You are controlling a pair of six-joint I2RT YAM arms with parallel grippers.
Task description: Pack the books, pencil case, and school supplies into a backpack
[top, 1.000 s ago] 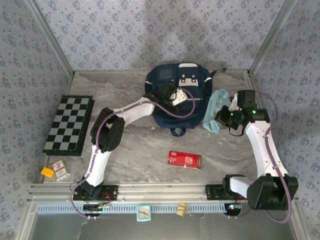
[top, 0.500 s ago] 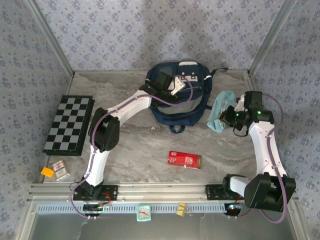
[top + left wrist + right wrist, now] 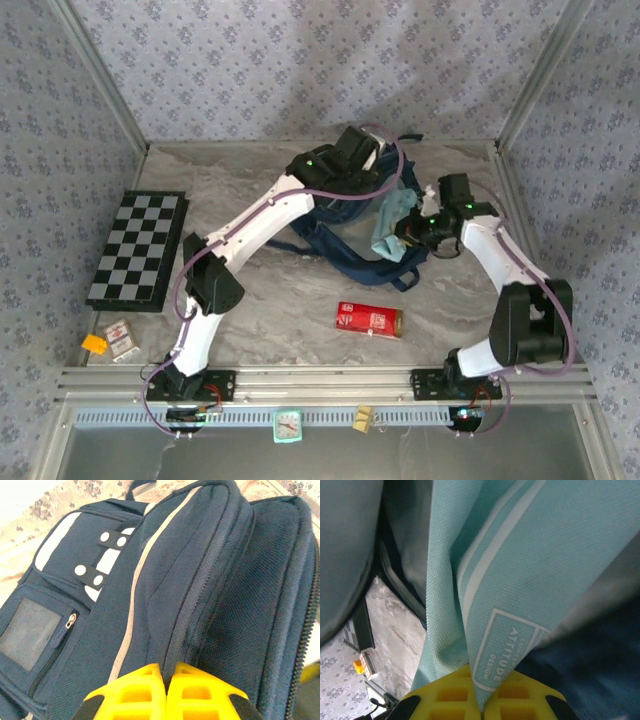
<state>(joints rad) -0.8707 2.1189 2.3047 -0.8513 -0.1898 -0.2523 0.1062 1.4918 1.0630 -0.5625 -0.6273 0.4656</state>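
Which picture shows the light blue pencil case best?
The right wrist view: the pencil case is close up there, its white stripes and label clear, pinched in the right gripper. The top view shows it small, held at the backpack. The left wrist view looks at the backpack's front.

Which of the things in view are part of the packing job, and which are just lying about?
Job:
backpack
pale blue pencil case
red supplies box

Lying about:
chessboard
small orange block
pale packet beside it
teal clock and yellow piece on the front rail
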